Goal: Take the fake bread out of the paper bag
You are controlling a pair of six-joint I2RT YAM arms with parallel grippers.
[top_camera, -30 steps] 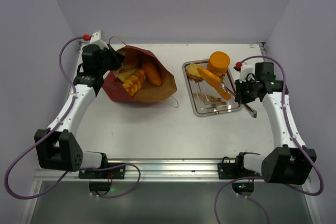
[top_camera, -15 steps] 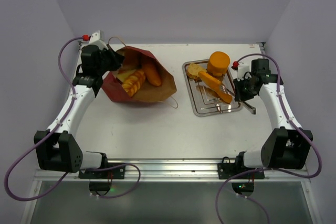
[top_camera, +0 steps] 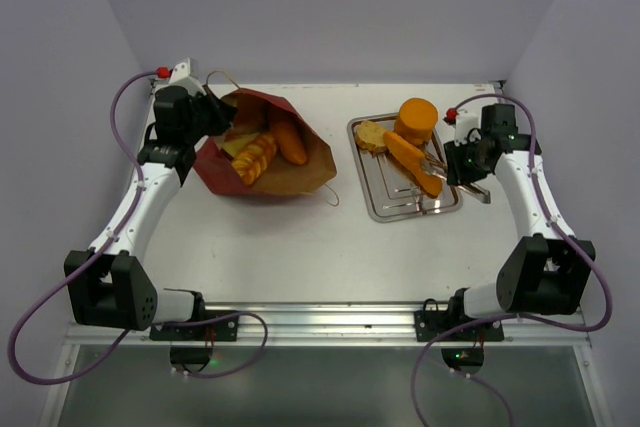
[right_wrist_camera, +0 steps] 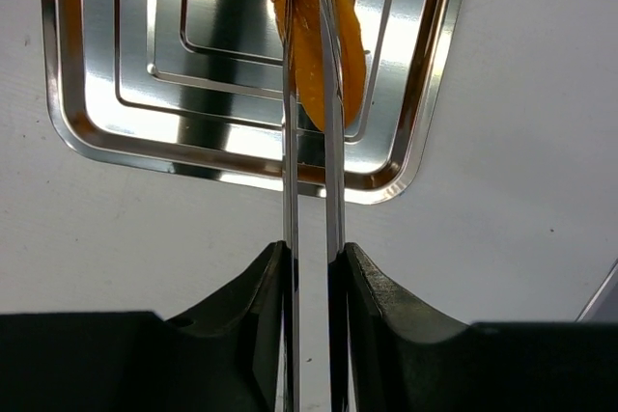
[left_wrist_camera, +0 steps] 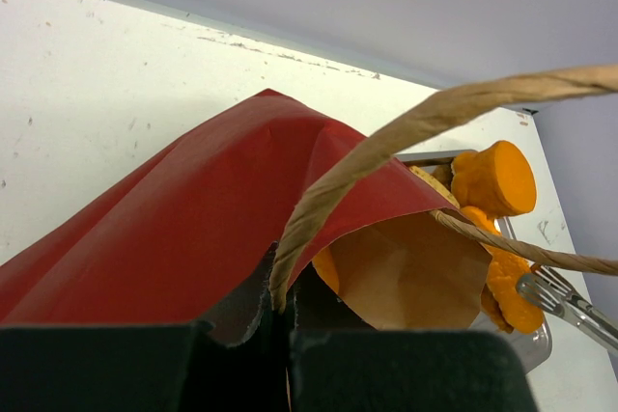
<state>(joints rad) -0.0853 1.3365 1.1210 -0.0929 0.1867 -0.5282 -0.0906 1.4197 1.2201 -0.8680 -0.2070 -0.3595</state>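
Placement underway: my right gripper [right_wrist_camera: 311,253] loosens tongs [right_wrist_camera: 290,161] around a loaf [right_wrist_camera: 307,36] on the tray [right_wrist_camera: 116,45], left gripper [left_wrist_camera: 290,344] pinching the paper bag [left_wrist_camera: 174,219].

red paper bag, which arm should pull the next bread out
Right: the right gripper holds the metal tongs over the shiny steel tray. The left gripper is busy pinching the red paper bag open.

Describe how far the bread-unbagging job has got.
Done: three bread pieces sit on the steel tray. In hand: the right gripper holds tongs at the long loaf there; the left gripper pinches the paper bag open. Left: at least two loaves inside the bag.
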